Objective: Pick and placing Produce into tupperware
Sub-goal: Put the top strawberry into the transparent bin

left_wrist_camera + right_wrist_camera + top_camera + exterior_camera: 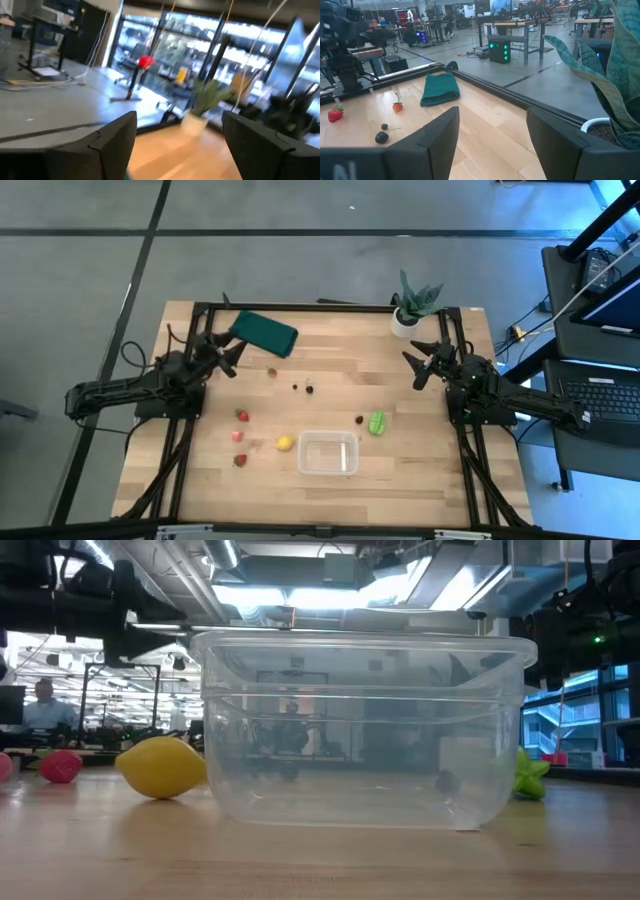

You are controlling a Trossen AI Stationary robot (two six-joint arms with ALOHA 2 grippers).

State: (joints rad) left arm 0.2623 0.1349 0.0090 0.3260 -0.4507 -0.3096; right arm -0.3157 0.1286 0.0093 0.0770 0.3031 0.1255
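We see the clear tub [328, 452] sitting near the front middle of the table [420, 480], nothing inside it that we can make out. In the low view the tub [360, 730] fills the middle, with the lemon [162, 767] just beside one wall and the green piece [529, 778] beyond the opposite corner.

From above, the lemon [285, 443] lies just left of the tub. Three strawberries sit left of that: one [242, 416], one [237, 435], one [240, 460]. A fourth small red piece [272, 372] lies farther back near the green cloth [265, 333]. Two dark berries [308, 389] sit mid-table, another dark berry [360, 420] beside the green piece [377, 423], right of the tub's back corner.

Left gripper [228, 356] hangs at the back left, by the cloth, fingers spread, holding nothing. Its wrist view shows both fingers [117, 137] wide apart with the plant, the windows and some table between.

Right gripper [425, 365] hangs at the back right near the potted plant [412, 305], fingers [440, 132] also spread apart and empty. All produce lies on the table, outside the tub.
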